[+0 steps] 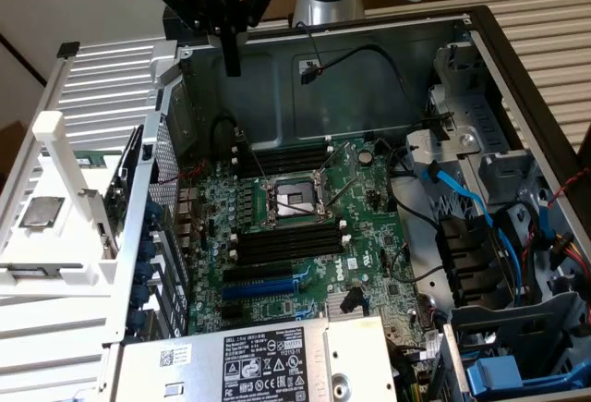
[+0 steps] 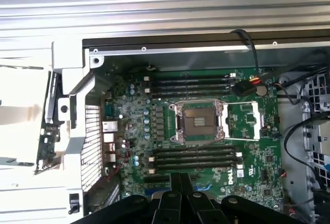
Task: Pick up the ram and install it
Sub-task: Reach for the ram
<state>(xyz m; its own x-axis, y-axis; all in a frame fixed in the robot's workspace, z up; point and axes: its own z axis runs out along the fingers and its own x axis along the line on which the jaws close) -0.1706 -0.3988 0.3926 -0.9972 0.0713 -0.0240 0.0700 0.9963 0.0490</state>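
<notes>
Gripper (image 1: pixel 231 69) fingers closed, empty, above motherboard (image 1: pixel 369 203). Ram (image 1: pixel 95 157) apparently sits in white rack (image 1: pixel 57 176) at the exterior view's left. It looks light, stiff and fragile; best gripped by the board edges, clear of the chips.

Ram (image 1: pixel 111 189): thin flat green board stick, not installed. It sits outside the case (image 1: pixel 168 189), in the white holder (image 1: pixel 55 166) at the exterior view's left, just beside the case's perforated side wall. It stands on its long edge, its length pointing away from that wall. The holder's white bars hide most of it, so only green patches show and the chips can't be read. In the wrist view it's a narrow green sliver (image 2: pixel 45 149). Not held, well apart from the pincer (image 1: pixel 231 67).
</notes>
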